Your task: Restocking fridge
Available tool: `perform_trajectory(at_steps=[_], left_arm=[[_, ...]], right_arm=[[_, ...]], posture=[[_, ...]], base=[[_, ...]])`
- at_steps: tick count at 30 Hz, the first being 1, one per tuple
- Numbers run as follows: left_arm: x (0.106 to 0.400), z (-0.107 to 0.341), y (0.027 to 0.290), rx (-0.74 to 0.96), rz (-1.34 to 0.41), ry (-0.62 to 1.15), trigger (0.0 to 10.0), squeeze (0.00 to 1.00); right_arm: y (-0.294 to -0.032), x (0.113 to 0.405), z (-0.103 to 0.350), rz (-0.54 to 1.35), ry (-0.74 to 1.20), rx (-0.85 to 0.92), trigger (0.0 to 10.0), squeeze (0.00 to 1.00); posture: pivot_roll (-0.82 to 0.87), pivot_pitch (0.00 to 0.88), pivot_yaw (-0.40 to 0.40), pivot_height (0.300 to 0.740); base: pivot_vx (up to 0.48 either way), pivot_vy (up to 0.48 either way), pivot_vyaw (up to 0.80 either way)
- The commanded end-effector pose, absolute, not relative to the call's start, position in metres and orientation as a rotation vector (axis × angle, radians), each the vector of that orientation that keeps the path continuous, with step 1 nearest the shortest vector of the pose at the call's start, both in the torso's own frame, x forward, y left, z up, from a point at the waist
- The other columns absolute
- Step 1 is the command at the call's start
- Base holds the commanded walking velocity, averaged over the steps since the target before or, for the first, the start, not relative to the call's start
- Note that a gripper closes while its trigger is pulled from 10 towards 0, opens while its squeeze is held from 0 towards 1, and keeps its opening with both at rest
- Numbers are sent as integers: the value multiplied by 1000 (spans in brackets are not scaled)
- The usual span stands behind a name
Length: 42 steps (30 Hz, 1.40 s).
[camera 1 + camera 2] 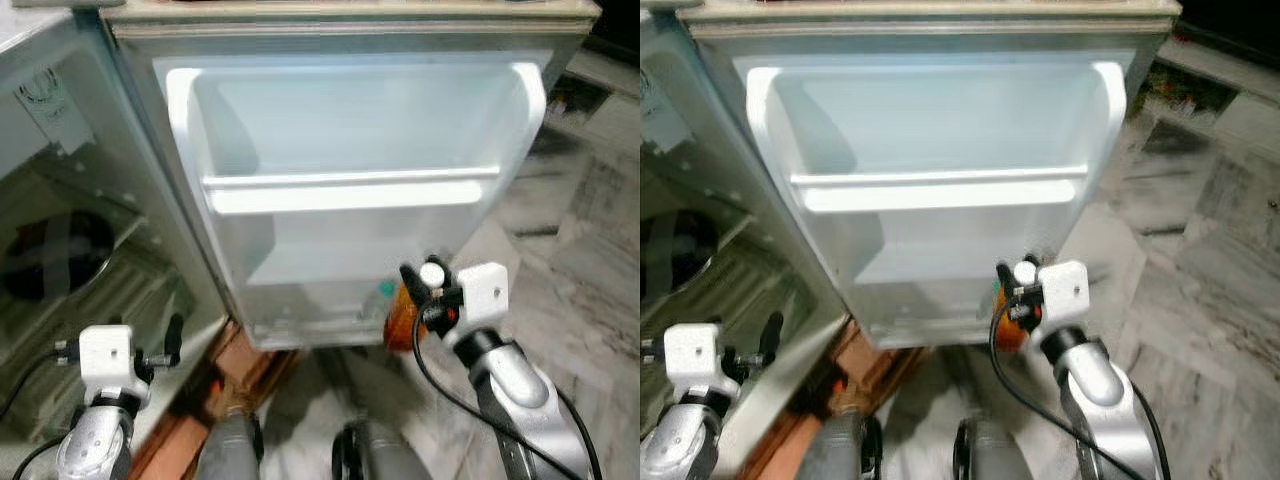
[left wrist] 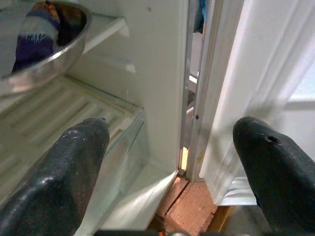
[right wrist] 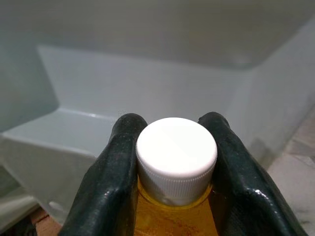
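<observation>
The fridge door (image 1: 350,190) stood swung open before the robot, its white inner side facing the camera, with one rail shelf (image 1: 345,190) across the middle and a lower door bin (image 3: 74,142) beneath it. The right tool (image 3: 174,162) was closed on the neck of an orange bottle (image 1: 402,318), one black finger (image 3: 110,182) on each side just below the white ribbed cap (image 3: 176,152). The bottle was held upright just beside the bottom right corner of the door, close to the lower bin but outside it, above the marbled grey floor (image 1: 590,260). The left tool (image 2: 172,167) hung low by the open fridge body, its two fingers spread wide with nothing between them, pointed at the gap where the door hinges. In the left wrist view a steel bowl (image 2: 47,54) rested on a glass shelf (image 2: 74,118) inside the fridge, something striped purple and white inside it.
</observation>
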<state>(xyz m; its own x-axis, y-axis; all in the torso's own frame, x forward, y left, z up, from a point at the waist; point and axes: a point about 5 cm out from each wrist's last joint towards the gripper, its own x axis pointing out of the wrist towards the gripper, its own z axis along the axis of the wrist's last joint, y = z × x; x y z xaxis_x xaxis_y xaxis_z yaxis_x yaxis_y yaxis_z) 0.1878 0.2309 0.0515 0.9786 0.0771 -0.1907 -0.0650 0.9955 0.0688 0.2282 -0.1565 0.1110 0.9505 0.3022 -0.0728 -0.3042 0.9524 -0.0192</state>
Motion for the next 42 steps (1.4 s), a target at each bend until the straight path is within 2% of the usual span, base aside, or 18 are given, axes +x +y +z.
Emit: perform_trajectory(at_steps=[1,23,27,33,42], left_arm=[[185,47,233,70,66,212,10000,0],[200,76,216,81,47,145,10000,0],[200,77,216,82,48,143,10000,0],[204,82,212,81,48,137,10000,0],[205,86,209,83,44,120,10000,0]], right_arm=[[-155,228,113,320,52,-23,10000,0],[-149,241,117,332,12,-57,10000,0],[-148,243,117,336,11,-57,10000,0],[-144,247,118,355,-4,-61,10000,0],[-144,250,121,352,-20,-61,10000,0]], posture=[[6,134,-43,645],[5,150,-38,645],[5,150,-38,630],[5,153,-41,585],[4,151,-41,580]], base=[[0,0,0],[0,0,0],[0,0,0],[0,0,0],[0,0,0]])
